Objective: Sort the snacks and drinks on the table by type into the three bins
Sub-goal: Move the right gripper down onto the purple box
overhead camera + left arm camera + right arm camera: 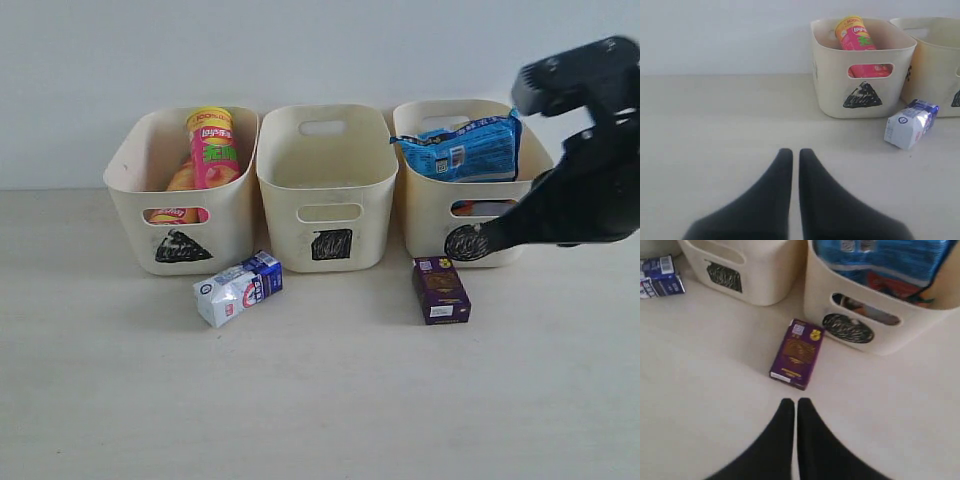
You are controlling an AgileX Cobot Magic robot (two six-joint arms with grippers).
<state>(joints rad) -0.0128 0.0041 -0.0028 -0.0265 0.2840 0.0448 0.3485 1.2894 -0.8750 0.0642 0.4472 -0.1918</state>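
The triangle bin point(130, 215) holds a tall pink chip can point(212, 150) and a yellow-red can point(183, 178). The square bin point(290, 180) shows nothing inside. In the circle bin point(425, 210) a blue bag point(465, 150) lies over an orange bag point(890, 285). A white and blue carton point(238, 288) lies on its side on the table point(320, 400) before the triangle bin. A dark purple carton point(796, 354) lies flat before the circle bin. My right gripper point(792, 401) is shut and empty, well above the table, to the right of the purple carton. My left gripper point(791, 152) is shut and empty, well left of the white carton point(910, 124).
The right arm point(585, 190) reaches in from the right edge, in front of the circle bin's right side. All the bins stand in a row against the pale back wall. Bare table lies in front of the cartons.
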